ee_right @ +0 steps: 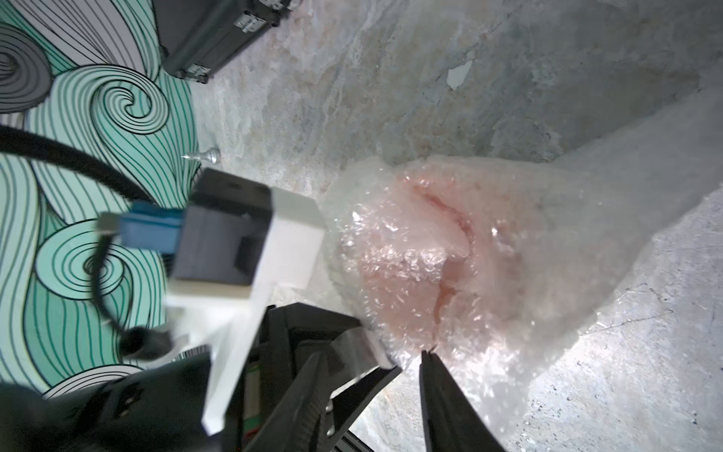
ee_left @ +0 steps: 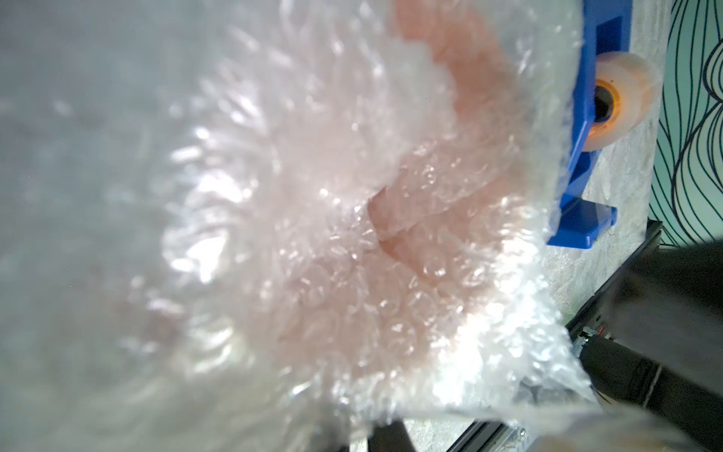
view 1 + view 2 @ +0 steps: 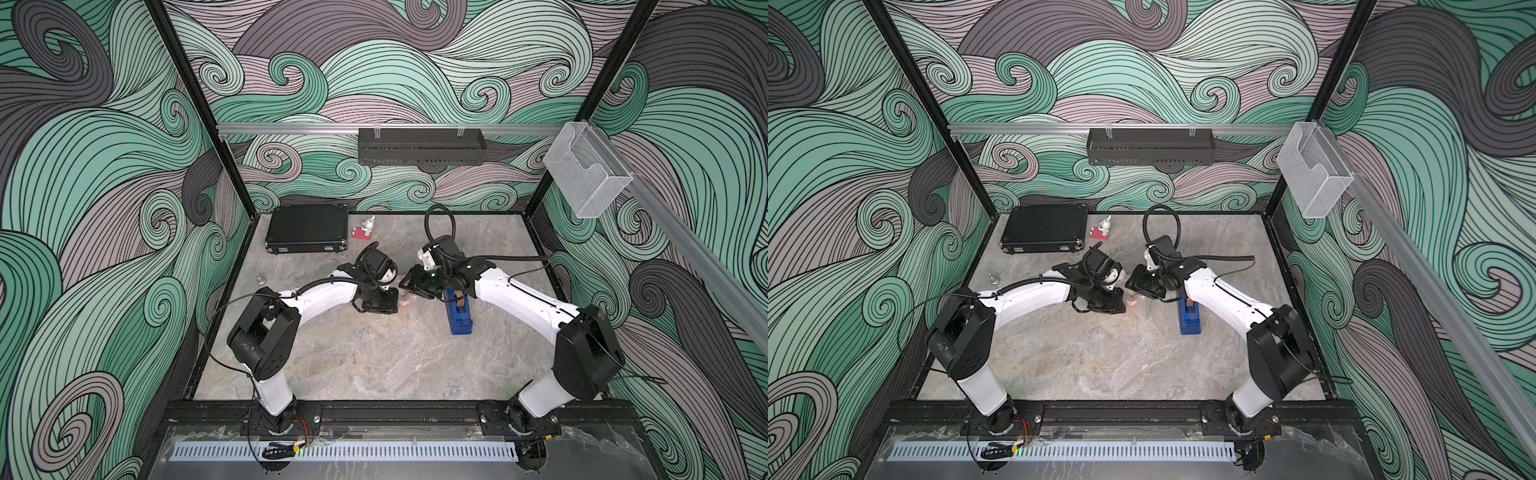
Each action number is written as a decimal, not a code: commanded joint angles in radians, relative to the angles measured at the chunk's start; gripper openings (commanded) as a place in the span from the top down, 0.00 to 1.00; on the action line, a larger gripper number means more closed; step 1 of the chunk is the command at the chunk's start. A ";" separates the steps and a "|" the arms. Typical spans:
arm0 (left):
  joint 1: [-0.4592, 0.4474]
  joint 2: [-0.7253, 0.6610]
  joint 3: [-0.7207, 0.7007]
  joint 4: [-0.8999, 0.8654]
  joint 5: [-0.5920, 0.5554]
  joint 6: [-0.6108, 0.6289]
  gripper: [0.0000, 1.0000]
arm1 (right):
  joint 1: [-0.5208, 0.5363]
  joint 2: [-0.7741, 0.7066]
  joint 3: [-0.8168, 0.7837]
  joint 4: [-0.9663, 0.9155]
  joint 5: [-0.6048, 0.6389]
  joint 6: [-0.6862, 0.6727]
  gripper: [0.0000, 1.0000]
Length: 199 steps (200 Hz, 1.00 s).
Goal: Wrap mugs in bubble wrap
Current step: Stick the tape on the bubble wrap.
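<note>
The orange mug (image 1: pixel 450 254) lies bundled in bubble wrap (image 1: pixel 587 219) on the marble table, and shows only as a pink-orange tint through the plastic. In both top views the bundle is a faint glint (image 3: pixel 405 305) between the two grippers. My left gripper (image 3: pixel 388 305) is pressed against it, shut on the bubble wrap (image 2: pixel 274 235). The wrap fills the left wrist view and hides most of the fingers (image 2: pixel 387 434). My right gripper (image 1: pixel 409 371) is open at the bundle's edge, with bare table showing between its fingers.
A blue tape dispenser (image 3: pixel 459 316) stands just right of the bundle, under my right forearm. A black case (image 3: pixel 307 228) and a red-and-white figurine (image 3: pixel 365 228) sit at the back. A small silver piece (image 3: pixel 260 277) lies near the left wall.
</note>
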 commanded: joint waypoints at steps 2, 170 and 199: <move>-0.002 0.014 0.032 -0.011 -0.016 0.013 0.88 | 0.000 -0.057 0.008 -0.037 0.021 -0.044 0.53; -0.002 0.020 0.044 -0.015 -0.018 0.016 0.89 | -0.006 0.169 0.041 0.055 -0.132 -0.077 1.00; -0.002 0.022 0.044 -0.015 -0.019 0.016 0.89 | -0.026 0.243 0.076 0.037 -0.126 -0.103 1.00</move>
